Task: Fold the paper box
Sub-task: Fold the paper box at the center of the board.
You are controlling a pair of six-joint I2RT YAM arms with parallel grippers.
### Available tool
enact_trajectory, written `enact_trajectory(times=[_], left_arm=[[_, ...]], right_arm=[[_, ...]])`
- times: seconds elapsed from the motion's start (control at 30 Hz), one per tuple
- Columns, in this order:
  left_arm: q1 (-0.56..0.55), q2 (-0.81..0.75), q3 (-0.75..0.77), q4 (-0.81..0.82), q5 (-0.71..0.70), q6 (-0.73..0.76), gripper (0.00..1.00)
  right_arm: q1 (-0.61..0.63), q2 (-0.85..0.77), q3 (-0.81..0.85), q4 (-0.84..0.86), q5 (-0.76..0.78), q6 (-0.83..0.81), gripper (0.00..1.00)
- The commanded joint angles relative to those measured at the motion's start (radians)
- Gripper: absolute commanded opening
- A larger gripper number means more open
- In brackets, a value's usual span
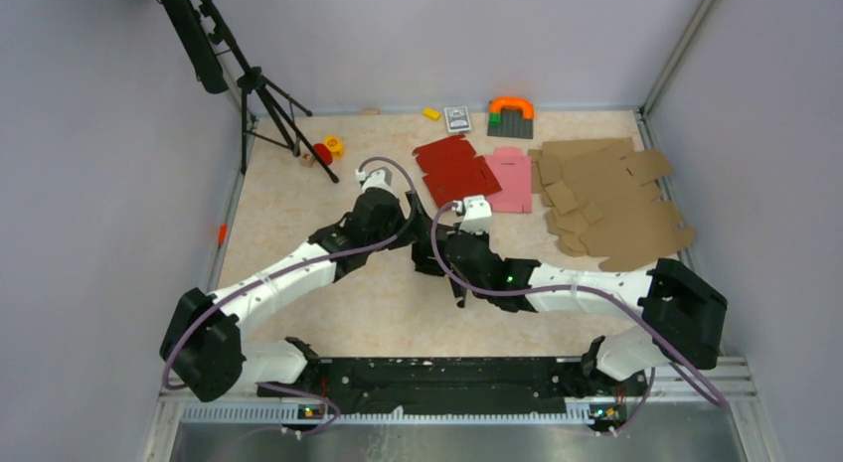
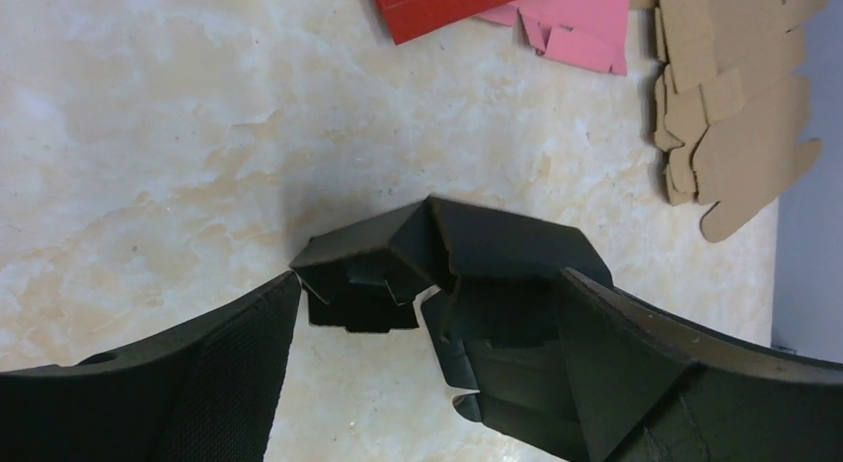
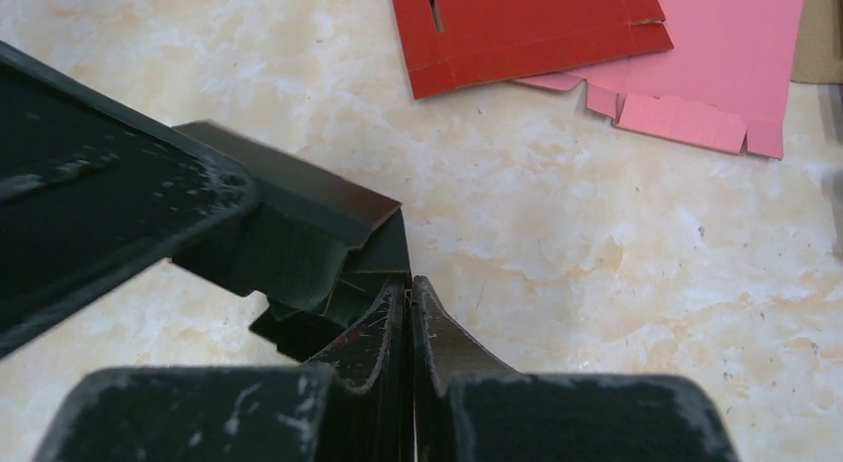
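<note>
The paper box (image 2: 497,245) is a black, partly folded blank held just above the table between the two arms, with flaps bent up and tabs hanging below. In the top view it is mostly hidden by the grippers. My left gripper (image 2: 429,283) is open, its wide fingers (image 2: 199,383) on either side of the box; it also shows in the top view (image 1: 406,229). My right gripper (image 3: 410,281) is shut, pinching a thin black wall of the box (image 3: 308,245); it also shows in the top view (image 1: 431,251).
A red blank (image 1: 452,169) and a pink blank (image 1: 512,179) lie behind the grippers. A pile of brown cardboard blanks (image 1: 611,199) is at the back right. A tripod (image 1: 263,94) stands at the back left. Small toys (image 1: 510,114) line the far edge.
</note>
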State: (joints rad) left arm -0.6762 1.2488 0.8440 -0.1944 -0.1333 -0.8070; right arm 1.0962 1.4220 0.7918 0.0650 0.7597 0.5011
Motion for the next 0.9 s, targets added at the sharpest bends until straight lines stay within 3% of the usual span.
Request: enact_trajectory(times=[0.0,0.33,0.57,0.87], left_arm=[[0.005,0.058,0.045,0.032,0.059,0.030,0.96],[0.060,0.027,0.030,0.051,0.113,0.004,0.96],[0.093,0.058,0.006,0.090,0.185,-0.017,0.75],[0.089,0.084,-0.042,0.150,0.248,-0.098,0.57]], right_arm=[[0.015,0.003,0.016,0.016,-0.024,0.002,0.00],[0.016,0.001,0.014,0.025,-0.037,-0.006,0.00],[0.015,0.000,0.014,0.028,-0.038,-0.007,0.00],[0.015,0.018,0.045,0.003,-0.048,0.015,0.00]])
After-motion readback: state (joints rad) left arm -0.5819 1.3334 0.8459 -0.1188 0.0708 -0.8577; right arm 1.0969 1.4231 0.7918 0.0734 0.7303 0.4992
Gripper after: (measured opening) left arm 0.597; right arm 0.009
